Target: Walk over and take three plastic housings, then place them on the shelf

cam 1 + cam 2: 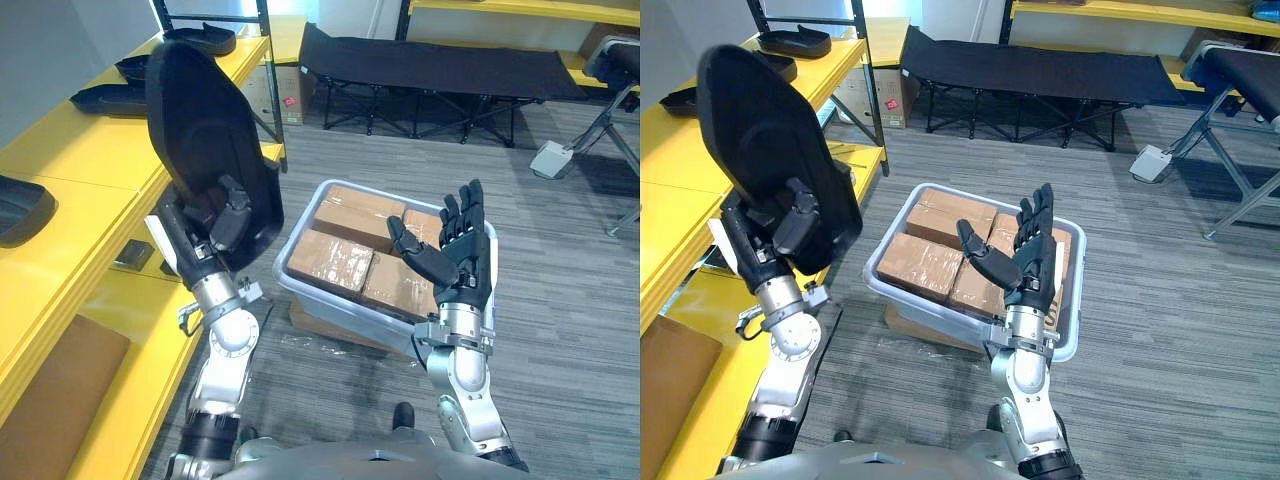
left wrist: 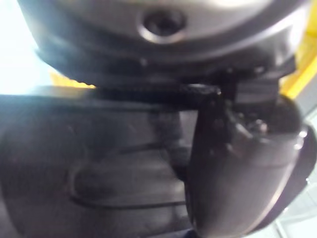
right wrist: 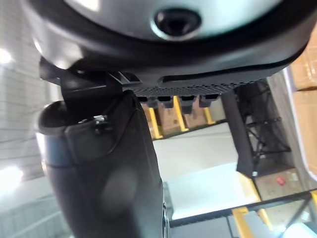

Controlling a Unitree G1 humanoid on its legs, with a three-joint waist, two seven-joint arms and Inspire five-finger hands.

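Observation:
A large black plastic housing (image 1: 195, 120) stands upright in my left hand (image 1: 215, 235), whose thumb and fingers are curled round its lower edge; it is raised beside the yellow shelf (image 1: 95, 160). In the left wrist view the housing (image 2: 89, 163) shows dark behind the thumb (image 2: 237, 168). Four more black housings lie on the shelf: three in a row further back and one at the near left edge (image 1: 20, 208). My right hand (image 1: 455, 250) is held up, palm open and empty, over the grey bin.
A grey bin (image 1: 300, 290) with several brown cardboard boxes (image 1: 345, 255) stands on the floor in front of me. A black folding cot (image 1: 430, 65) lies beyond it. A lower yellow shelf board (image 1: 120, 380) carries a brown cardboard sheet (image 1: 50, 400). A chair frame (image 1: 615, 100) is at the right.

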